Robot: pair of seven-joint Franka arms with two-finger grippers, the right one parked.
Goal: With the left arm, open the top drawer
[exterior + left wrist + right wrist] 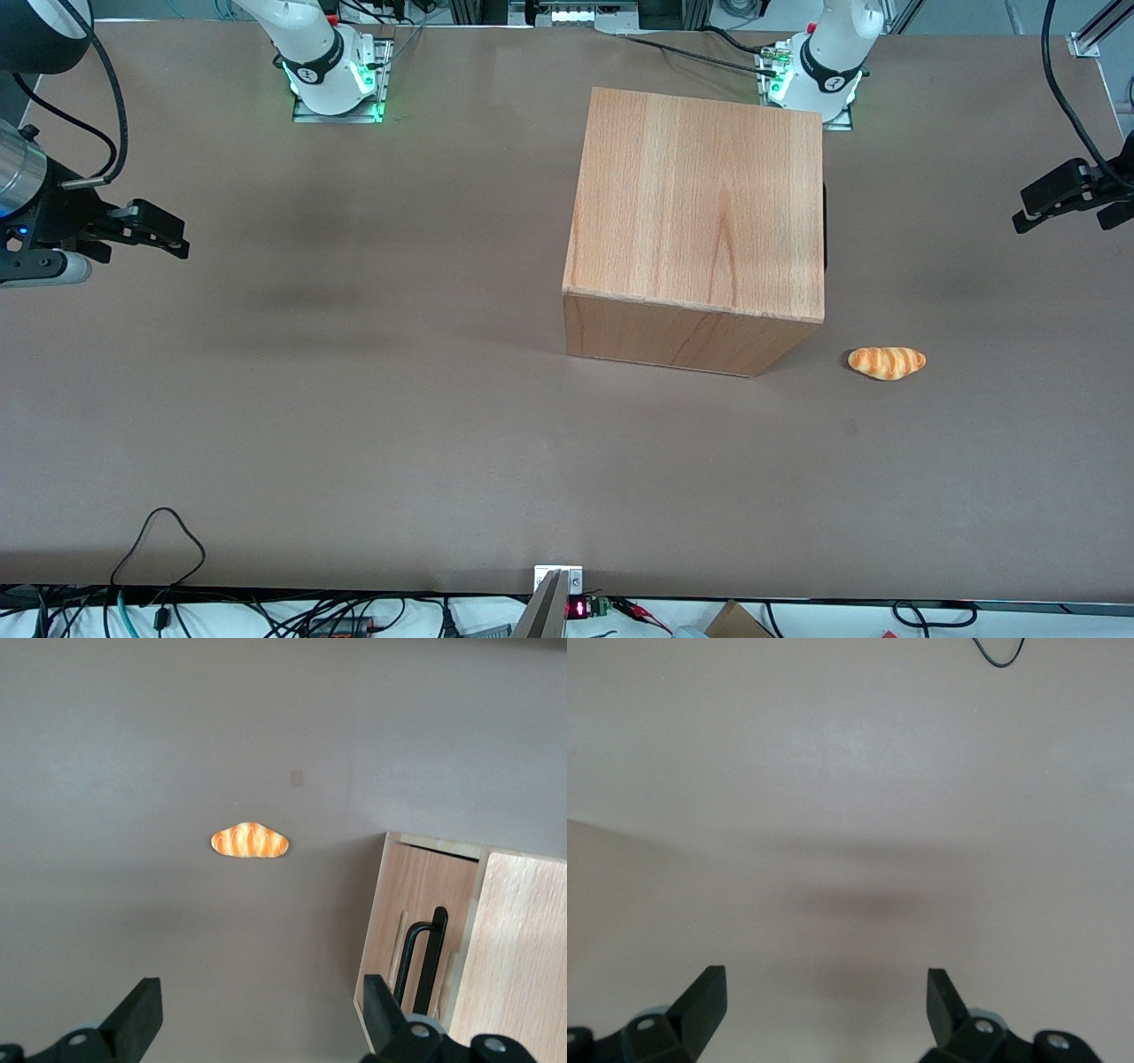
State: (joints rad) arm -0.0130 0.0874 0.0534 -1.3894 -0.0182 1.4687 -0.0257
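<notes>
Wood, stiff, running on rails: top drawer (416, 904) shut, black bar handle (423, 952) best hooked; gripper (257, 1014) spread wide, nowhere near yet.

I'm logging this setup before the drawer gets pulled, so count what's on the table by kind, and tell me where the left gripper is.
Wooden cabinet: 1
Black bar handle on its drawer front: 1
Bread roll: 1
Total: 3
Left gripper: open, holding nothing, hanging apart from the cabinet toward the working arm's end of the table.
</notes>
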